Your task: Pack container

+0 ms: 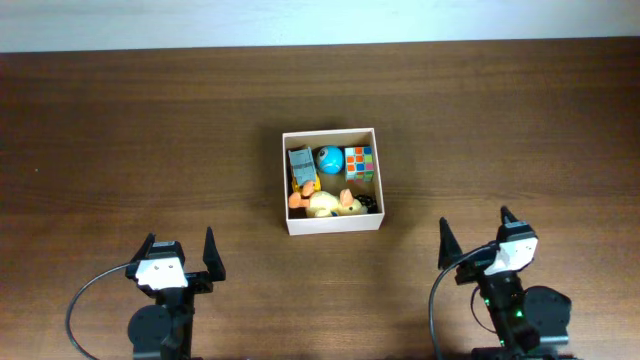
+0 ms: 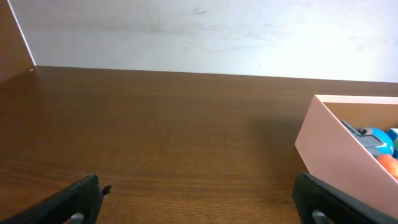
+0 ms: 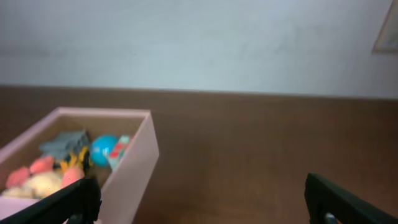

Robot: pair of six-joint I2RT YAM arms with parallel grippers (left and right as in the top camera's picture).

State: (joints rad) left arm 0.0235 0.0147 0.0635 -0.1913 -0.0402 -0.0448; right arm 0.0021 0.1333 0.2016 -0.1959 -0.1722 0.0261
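The container (image 1: 333, 226), a square shallow box with white walls, stands at the middle of the brown table. Inside lie a grey toy (image 1: 300, 163), a blue ball (image 1: 329, 159), a colour cube (image 1: 359, 162), and a yellow and orange duck toy (image 1: 325, 203). My left gripper (image 1: 181, 256) is open and empty near the front left, well apart from the box. My right gripper (image 1: 474, 234) is open and empty near the front right. The box shows at the right edge of the left wrist view (image 2: 329, 149) and at the left of the right wrist view (image 3: 140, 158).
A pale wall (image 2: 205, 34) runs along the table's far edge. Bare brown wood (image 1: 150, 130) lies around the box on all sides.
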